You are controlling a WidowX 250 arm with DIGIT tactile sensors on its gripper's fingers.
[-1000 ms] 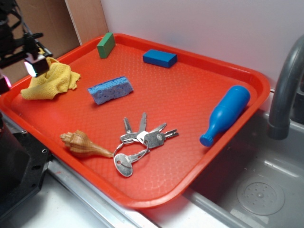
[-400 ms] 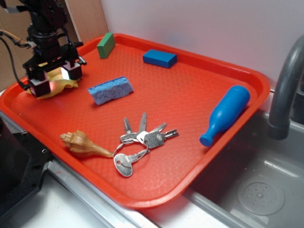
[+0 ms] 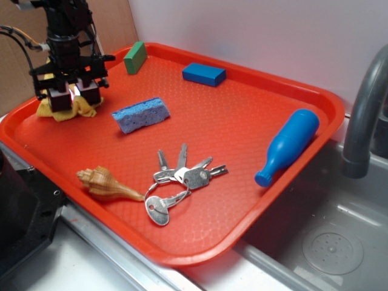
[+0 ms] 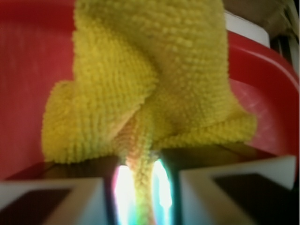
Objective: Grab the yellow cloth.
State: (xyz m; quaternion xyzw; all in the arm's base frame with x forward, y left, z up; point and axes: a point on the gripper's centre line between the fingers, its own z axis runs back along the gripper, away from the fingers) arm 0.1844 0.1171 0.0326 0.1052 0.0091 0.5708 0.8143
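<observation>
We see the fuzzy mustard-yellow terry cloth [image 4: 154,79] bunched up and filling the frame, a narrow fold of it pinched between the two pale fingers [image 4: 51,201] of our claw [image 4: 140,197], over the red plastic tray [image 4: 28,93].

Black arm [image 3: 65,24] with looping black cables; the tool [image 3: 68,96] has pale blocky fingers [image 4: 49,201].

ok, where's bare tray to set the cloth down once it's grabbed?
Widest bare patch: mid-tray, between blue sponge, blue block, blue bottle and keys. Smaller strip along the near rim, right of the keys. Crowded: far-left corner, where the gripper pinches the yellow cloth, and around shell and keys.
</observation>
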